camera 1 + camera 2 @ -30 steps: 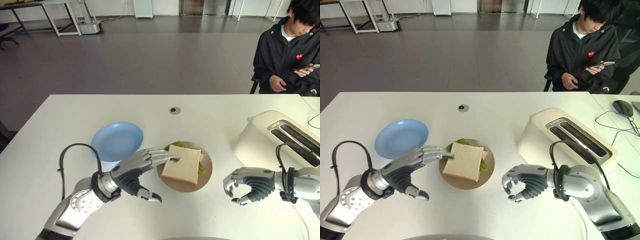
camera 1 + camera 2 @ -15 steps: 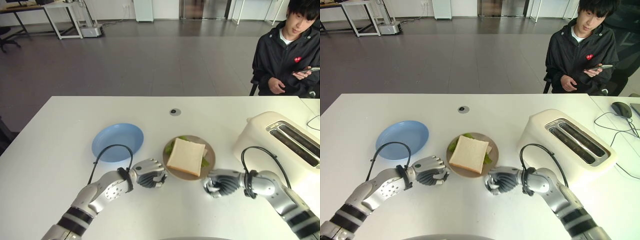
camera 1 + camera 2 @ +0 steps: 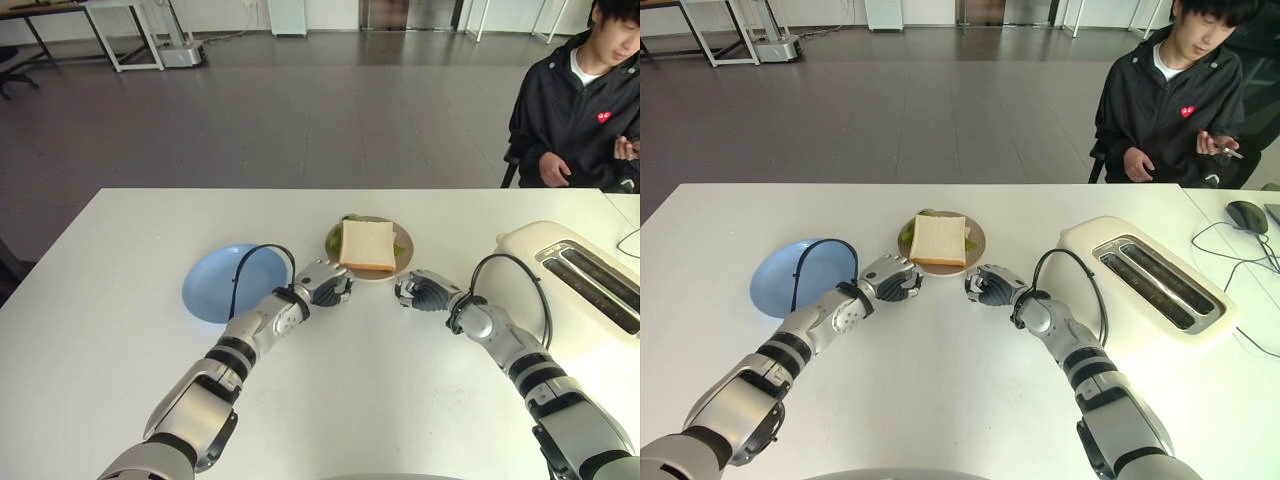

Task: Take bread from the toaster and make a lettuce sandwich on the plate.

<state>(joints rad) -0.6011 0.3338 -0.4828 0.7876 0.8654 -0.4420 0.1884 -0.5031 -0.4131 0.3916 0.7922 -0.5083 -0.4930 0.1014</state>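
Left of left hand, close by: round pale-blue plate. Left hand: fingers curled together, grasping nothing. Just beyond and between both hands: round brown plate carrying square white bread slice over green lettuce leaf. Right hand: fingers curled together, grasping nothing. Right of right hand: cream two-slot toaster.

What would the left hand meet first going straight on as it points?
The left hand would probably meet the near rim of the round brown plate under the lettuce sandwich; depth is unclear.
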